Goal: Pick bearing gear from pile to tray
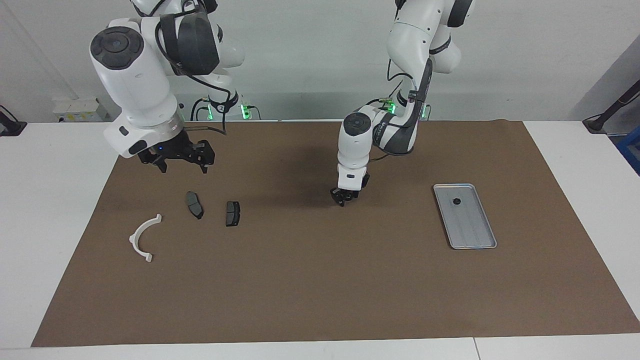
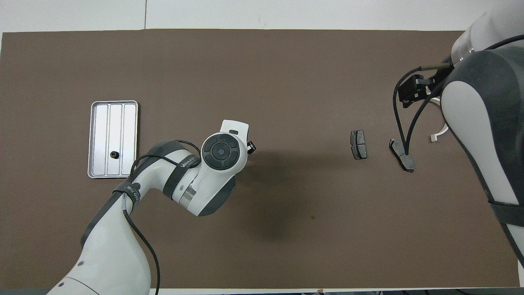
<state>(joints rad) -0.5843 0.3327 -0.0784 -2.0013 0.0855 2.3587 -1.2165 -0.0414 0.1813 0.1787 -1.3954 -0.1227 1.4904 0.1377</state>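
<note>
Two pincers are seen: the left pincer (image 1: 344, 200) is lowered to the brown mat mid-table (its grip cannot be told), the right pincer (image 1: 181, 159) is held open over the pile (image 1: 212, 210), and one black piece (image 1: 456, 201) lies in the tray (image 1: 472, 235).

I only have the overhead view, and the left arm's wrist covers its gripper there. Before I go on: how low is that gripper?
Observer: In the facing view the left gripper is down close to the brown mat, between the tray and the dark pads.
Operator: And the right one? Its arm partly hides it here.
Observer: The right gripper hangs open and empty, raised above the mat.
Operator: Is the white arc whole?
Observer: Yes, the white arc lies flat and whole, toward the right arm's end.
</note>
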